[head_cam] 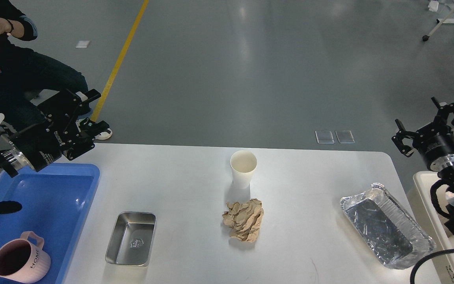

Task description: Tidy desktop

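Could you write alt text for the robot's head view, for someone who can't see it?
A white desktop holds a paper cup, crumpled brown paper, a steel tray and a foil pan. A pink mug sits in a blue tray; both open grippers, left and right, hover empty.

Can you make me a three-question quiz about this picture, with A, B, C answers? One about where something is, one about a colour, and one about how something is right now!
1. Where is the pink mug?
A. in the blue tray
B. in the foil tray
C. on the floor

2. What colour is the crumpled paper?
A. green
B. brown
C. red

3. How is the paper cup on the desktop?
A. lying on its side
B. squashed flat
C. standing upright

Answers: 1 A, the mug sits in the tray's near corner. 2 B, it looks like brown wrapping paper. 3 C, its open rim faces up.
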You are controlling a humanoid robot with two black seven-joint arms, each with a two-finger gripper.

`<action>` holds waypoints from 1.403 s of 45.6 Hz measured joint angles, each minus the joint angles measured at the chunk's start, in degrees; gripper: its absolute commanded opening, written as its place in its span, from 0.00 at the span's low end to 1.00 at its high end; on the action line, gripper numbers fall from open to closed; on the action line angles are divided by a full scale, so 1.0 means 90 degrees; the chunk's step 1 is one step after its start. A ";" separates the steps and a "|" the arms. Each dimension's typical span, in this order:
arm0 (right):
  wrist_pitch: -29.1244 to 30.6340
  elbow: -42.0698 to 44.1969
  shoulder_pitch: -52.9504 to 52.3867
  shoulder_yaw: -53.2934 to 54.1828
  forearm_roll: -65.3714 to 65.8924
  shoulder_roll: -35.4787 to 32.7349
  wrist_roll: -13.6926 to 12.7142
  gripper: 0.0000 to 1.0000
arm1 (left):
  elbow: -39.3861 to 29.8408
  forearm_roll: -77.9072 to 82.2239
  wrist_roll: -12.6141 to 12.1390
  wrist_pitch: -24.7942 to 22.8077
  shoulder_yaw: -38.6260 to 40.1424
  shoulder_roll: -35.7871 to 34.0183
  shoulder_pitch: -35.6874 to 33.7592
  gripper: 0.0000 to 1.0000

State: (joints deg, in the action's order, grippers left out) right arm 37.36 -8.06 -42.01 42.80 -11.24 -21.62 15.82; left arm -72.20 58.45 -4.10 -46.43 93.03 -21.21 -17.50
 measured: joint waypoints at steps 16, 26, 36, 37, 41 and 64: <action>0.0000 0.0007 0.0029 0.0000 0.0000 -0.0001 0.0000 1.00 | 0.0001 0.0054 0.0039 0.1045 0.0207 0.0750 0.0150 0.99; 0.0000 -0.0003 0.0029 0.0000 -0.0001 0.0010 0.0000 1.00 | -0.0047 0.0579 0.0005 0.2556 -0.0478 0.0645 0.0156 0.99; 0.0000 -0.0004 0.0036 0.0000 -0.0001 0.0004 0.0000 1.00 | -0.0174 0.2063 -0.0059 0.2717 -0.1258 0.0302 0.0471 0.99; 0.0000 -0.0003 0.0038 0.0000 -0.0001 0.0000 0.0000 1.00 | -0.0196 0.2134 -0.0077 0.2711 -0.1390 0.0204 0.0510 0.99; 0.0000 0.0000 0.0045 0.0000 -0.0003 -0.0025 0.0000 1.00 | -0.0342 0.2300 -0.0211 0.2622 -0.2114 -0.0389 0.0701 0.99; 0.0000 -0.0005 0.0041 0.0000 -0.0002 -0.0085 -0.0003 1.00 | -0.1074 0.1450 0.0866 0.2773 -0.5067 -0.5615 0.0567 0.99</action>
State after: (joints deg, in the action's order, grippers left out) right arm 37.36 -8.10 -41.64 42.80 -11.26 -22.38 15.79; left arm -81.86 71.50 3.69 -21.48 47.42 -71.75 -12.39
